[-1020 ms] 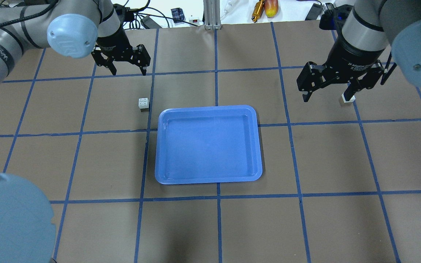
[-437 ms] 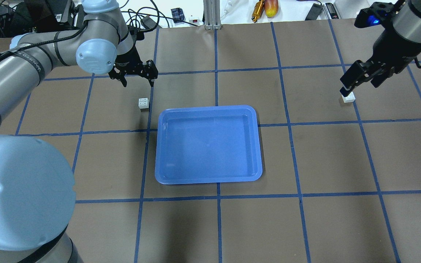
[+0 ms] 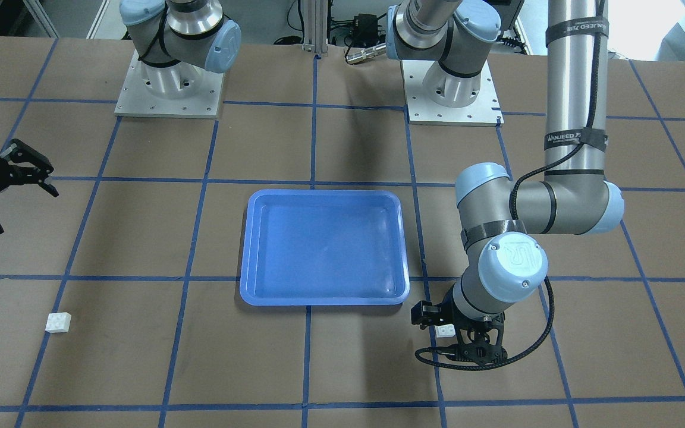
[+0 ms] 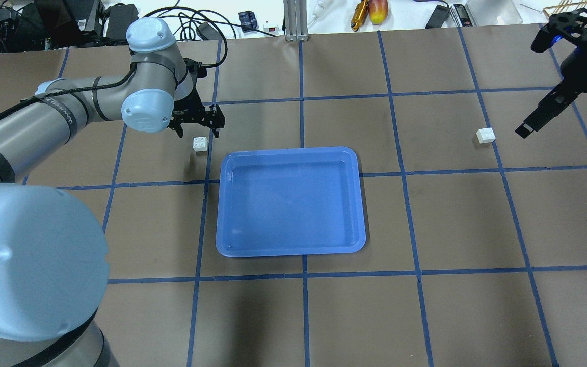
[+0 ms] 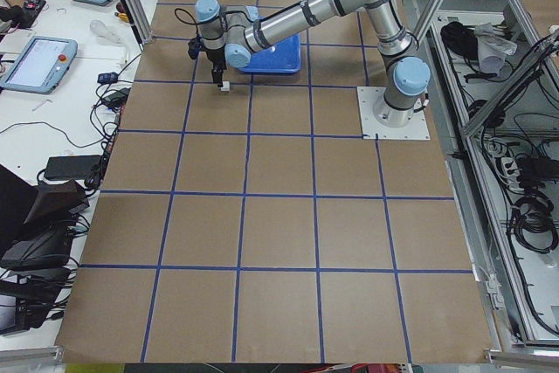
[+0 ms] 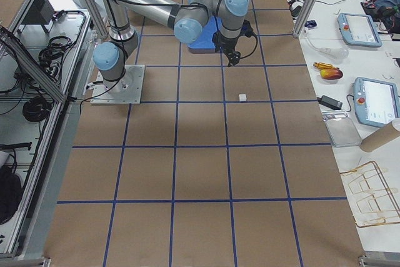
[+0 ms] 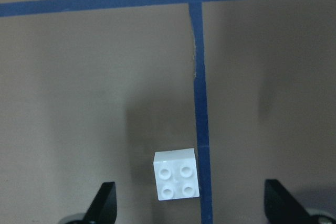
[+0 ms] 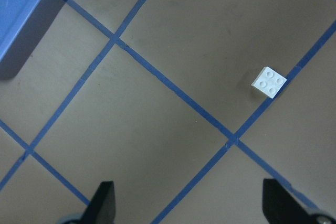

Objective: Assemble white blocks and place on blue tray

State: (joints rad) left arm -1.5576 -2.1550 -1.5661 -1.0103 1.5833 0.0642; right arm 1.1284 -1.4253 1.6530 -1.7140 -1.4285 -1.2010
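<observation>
One white block (image 4: 201,144) sits studs-up on the table, just off the blue tray's (image 4: 291,204) far left corner. My left gripper (image 4: 198,130) is open and low over this block. In the left wrist view the block (image 7: 177,181) lies between the spread fingertips (image 7: 106,203), untouched. The second white block (image 4: 485,135) sits alone on the table far to the tray's right. It also shows in the right wrist view (image 8: 269,81). My right gripper (image 4: 525,128) is open, empty and raised, off to the right of that block. The tray holds nothing.
Blue tape lines grid the brown table (image 4: 426,229). Cables, tools and a yellow-red object (image 4: 370,11) lie past the far edge. The left arm's elbow (image 4: 23,260) looms over the near left corner in the overhead view.
My left gripper has come nearer and lower, to just over the left block. My right gripper has pulled away to the right from the second block, which now stands uncovered.
</observation>
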